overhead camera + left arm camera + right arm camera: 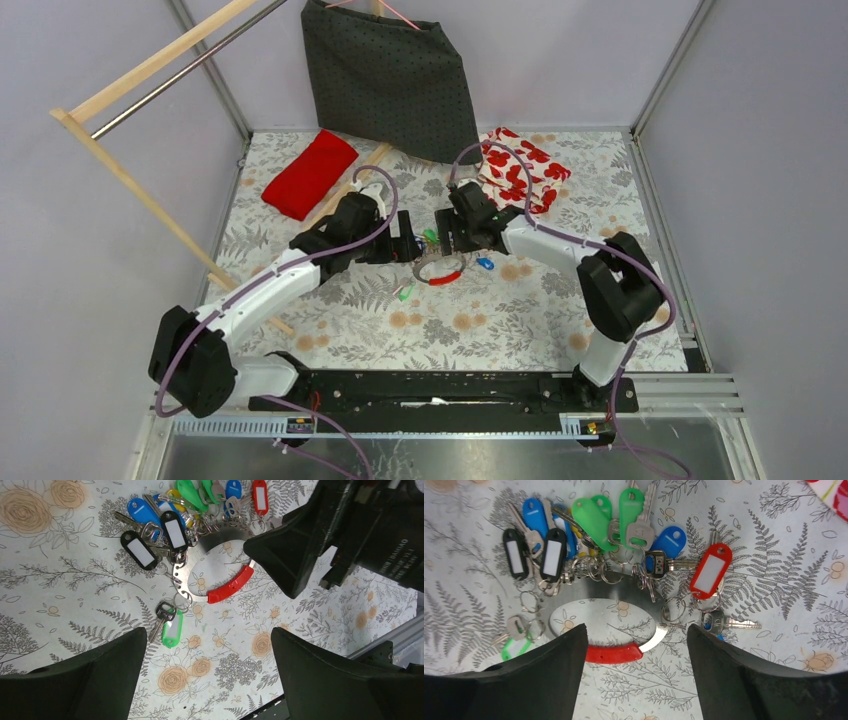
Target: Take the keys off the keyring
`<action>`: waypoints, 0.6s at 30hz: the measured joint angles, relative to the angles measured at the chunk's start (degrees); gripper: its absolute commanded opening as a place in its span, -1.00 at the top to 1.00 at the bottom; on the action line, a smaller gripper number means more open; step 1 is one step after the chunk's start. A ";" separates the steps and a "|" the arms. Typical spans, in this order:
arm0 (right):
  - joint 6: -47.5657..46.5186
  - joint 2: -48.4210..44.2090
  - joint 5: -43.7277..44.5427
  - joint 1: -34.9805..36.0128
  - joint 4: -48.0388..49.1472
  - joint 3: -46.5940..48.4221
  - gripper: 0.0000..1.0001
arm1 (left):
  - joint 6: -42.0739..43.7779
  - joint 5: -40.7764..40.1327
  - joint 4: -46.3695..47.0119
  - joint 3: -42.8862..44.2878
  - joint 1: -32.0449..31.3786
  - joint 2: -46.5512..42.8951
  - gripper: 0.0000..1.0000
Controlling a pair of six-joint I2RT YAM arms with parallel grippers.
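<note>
Right pincer (pixel 634 635) jaws apart in the air behind red segment at 6 o'clock of flat silvery metal keyring (pixel 616 654), ring lying on floral-print bench (pixel 774 555), metal keys with green, blue, red, black plastic tags (pixel 624 525) bunched at 12 o'clock, left pincer (pixel 207 635) wide apart, gripping nothing

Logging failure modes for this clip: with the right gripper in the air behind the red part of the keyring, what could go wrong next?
The keyring lies flat on the table, so the right gripper, hovering behind its red section, may slip off it.
The keys overlap in a tight bunch; pulling one could drag the rest.
The left gripper hovers close by, risking a collision.
</note>
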 measured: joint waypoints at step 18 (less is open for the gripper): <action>2.29 1.79 1.18 0.00 3.28 -8.33 -0.27 | -1.29 8.68 6.14 0.00 0.22 7.28 -0.65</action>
